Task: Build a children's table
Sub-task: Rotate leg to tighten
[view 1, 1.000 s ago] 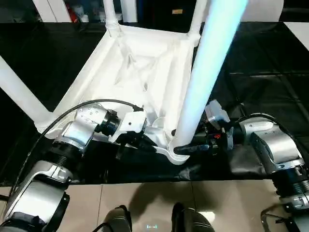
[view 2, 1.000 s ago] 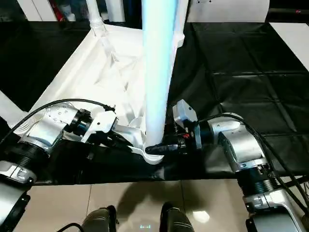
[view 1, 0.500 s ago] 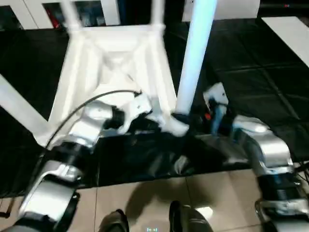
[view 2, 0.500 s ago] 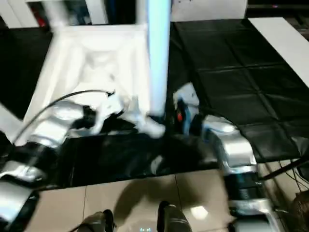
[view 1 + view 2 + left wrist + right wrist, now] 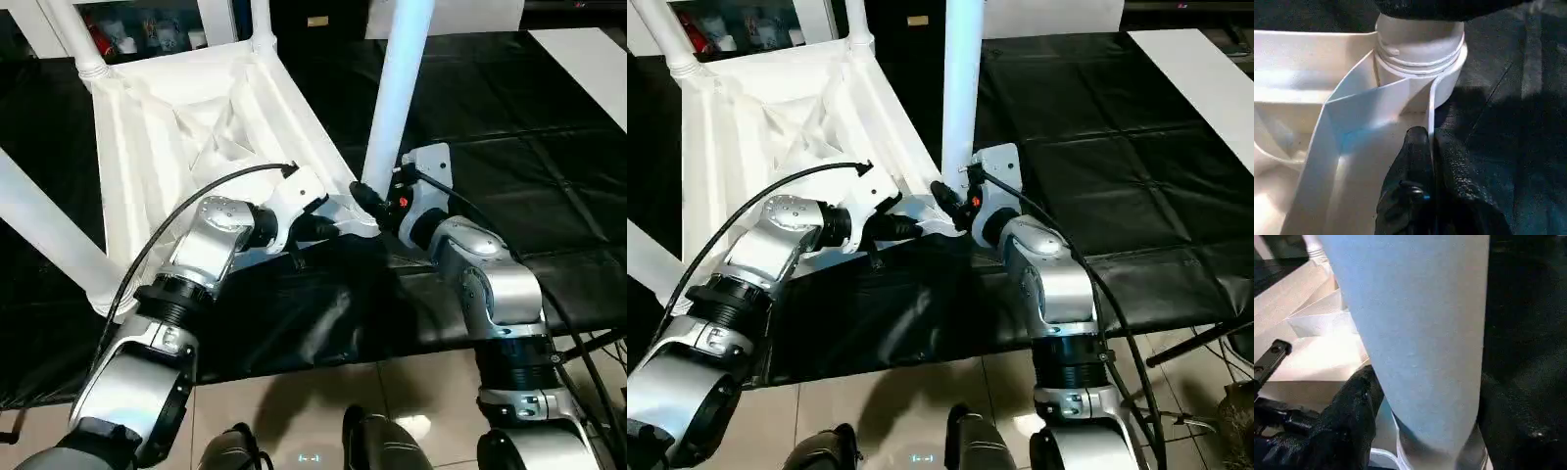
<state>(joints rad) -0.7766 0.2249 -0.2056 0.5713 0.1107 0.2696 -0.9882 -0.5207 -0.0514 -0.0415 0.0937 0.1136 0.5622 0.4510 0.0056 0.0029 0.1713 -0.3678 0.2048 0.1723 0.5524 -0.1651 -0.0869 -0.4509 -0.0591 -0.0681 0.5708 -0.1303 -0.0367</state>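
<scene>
While the upturned ribbed white table top (image 5: 196,127) rests on black sheeting (image 5: 509,147), left gripper (image 5: 1431,147) pinching its thin rim, right gripper (image 5: 1420,396) (fingers spread) around a smooth tapered leg (image 5: 397,88).

Black sheet (image 5: 509,166) covers the work table (image 5: 294,411).

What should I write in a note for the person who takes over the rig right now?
Left end effector: shut on the table top's thin side wall, just beside the near corner socket.
Right end effector: fingers on either side of the base of the near leg; whether it grips I cannot tell.
Table: upside down on the black cover, ribbed underside up.
Done: four legs stand in the corner sockets.
Left: check that the near leg is seated fully, let go, turn the table onto its legs.
</scene>
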